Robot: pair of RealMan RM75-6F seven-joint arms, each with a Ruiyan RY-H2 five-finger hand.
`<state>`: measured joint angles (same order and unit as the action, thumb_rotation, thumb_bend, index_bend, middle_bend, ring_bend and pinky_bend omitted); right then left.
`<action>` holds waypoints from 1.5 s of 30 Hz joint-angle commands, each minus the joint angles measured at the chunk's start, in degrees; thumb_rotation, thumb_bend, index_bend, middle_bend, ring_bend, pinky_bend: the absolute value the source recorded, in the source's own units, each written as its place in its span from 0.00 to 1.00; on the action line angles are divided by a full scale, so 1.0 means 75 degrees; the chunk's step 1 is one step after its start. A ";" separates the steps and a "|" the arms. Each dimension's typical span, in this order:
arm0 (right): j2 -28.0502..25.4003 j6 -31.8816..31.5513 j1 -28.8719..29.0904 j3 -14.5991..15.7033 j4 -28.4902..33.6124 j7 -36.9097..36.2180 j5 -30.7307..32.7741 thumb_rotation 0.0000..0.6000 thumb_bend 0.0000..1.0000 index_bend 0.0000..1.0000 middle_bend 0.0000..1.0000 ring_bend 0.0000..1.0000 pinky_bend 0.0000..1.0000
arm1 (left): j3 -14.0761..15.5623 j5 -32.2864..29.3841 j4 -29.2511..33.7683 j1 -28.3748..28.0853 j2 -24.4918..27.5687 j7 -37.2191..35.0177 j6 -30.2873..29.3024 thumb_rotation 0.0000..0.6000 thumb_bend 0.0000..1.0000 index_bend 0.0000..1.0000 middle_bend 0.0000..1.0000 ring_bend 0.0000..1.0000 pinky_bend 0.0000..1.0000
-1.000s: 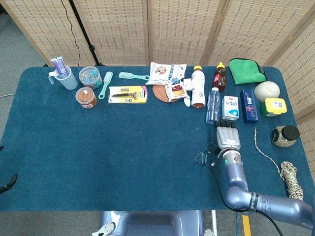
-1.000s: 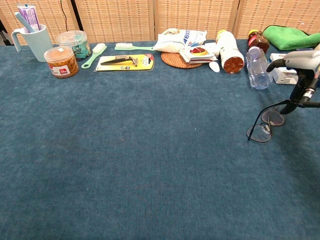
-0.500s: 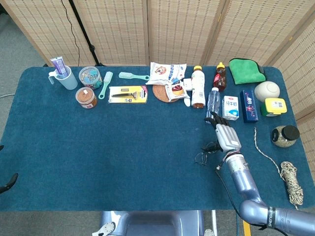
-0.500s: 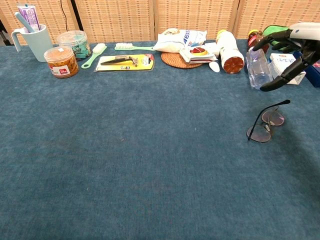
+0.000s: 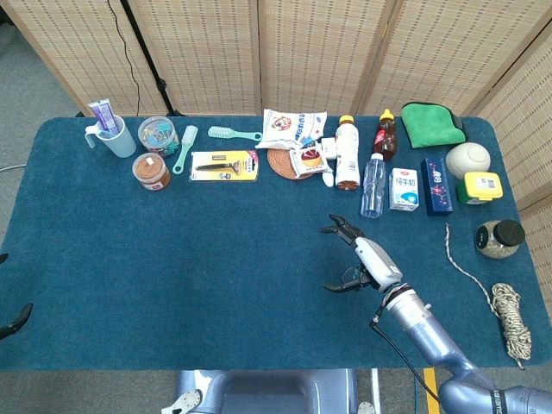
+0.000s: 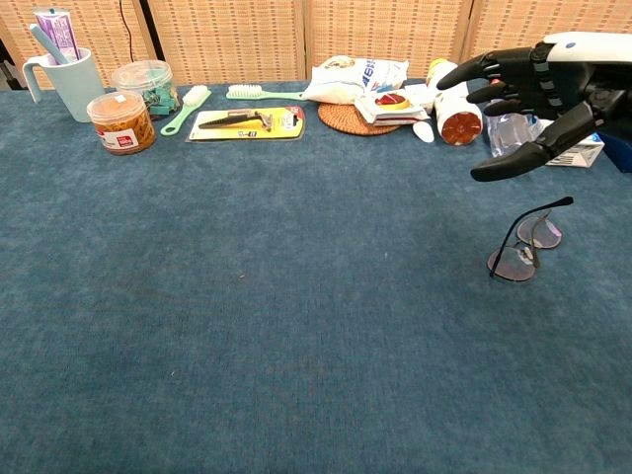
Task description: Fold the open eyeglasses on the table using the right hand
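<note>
The robot's right hand (image 6: 538, 84) hangs in the air above the blue table (image 6: 247, 316), fingers spread apart and holding nothing, thumb stretched low toward the tabletop. The eyeglasses (image 6: 526, 242) lie on the cloth just below and slightly nearer the robot, clear of any finger. One temple arm rises from the frame and juts up toward the hand; the lenses rest flat against the cloth. From the head view the same hand (image 5: 366, 256) covers part of the eyeglasses (image 5: 342, 285), with one lens showing at its left edge.

The raised temple appears to be the part yet to be swung in, and the open, palm-sideways pose looks suited to pressing or nudging it shut against the frame; whether the other temple is already folded cannot be told.

Well behind, a row of goods lines the far side: a clear water bottle (image 5: 372, 186), a small milk carton (image 5: 403, 190), a woven coaster (image 6: 351, 118) and a packaged razor (image 6: 247, 121). The left hand's fingertips show at the left edge of the head view.
</note>
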<state>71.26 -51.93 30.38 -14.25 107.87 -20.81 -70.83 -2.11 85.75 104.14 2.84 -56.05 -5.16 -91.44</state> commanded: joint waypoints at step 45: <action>0.0403 0.0433 0.0386 0.1377 -0.1284 -0.3889 -0.1879 1.00 0.08 0.24 0.07 0.00 0.09 | 0.0065 0.0051 0.0225 0.0031 0.0030 0.0261 -0.0048 0.90 0.25 0.15 0.05 0.03 0.00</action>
<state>74.18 -48.83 33.17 -4.07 98.84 -49.51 -85.07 -1.64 86.11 105.80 3.07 -55.82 -3.22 -91.80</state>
